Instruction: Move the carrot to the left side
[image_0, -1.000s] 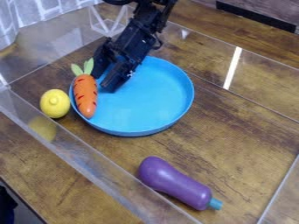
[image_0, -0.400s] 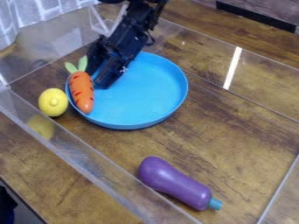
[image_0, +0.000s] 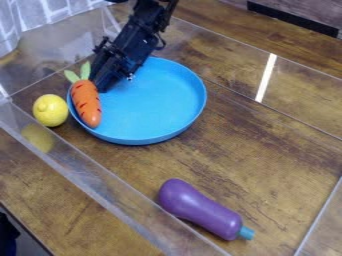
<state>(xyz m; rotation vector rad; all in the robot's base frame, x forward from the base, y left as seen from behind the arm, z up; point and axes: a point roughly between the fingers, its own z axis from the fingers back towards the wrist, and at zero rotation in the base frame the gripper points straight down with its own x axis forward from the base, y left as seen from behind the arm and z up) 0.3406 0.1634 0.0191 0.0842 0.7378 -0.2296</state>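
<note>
Carrot (image_0: 84, 99), small orange tapered plastic toy with dark line marks and green leafy top: lies at left centre of the frame on the left rim of the round shallow blue plastic plate (image_0: 167, 118), leaves toward the upper left. Black robot claw (image_0: 102, 78): reaches down from the top at the carrot's leafy end; whether it is closed on the carrot cannot be told. Round yellow toy lemon (image_0: 50, 109): just left of the carrot. Purple toy eggplant (image_0: 203, 209): lower right. Brown wooden desk (image_0: 274, 130): carries everything.
</note>
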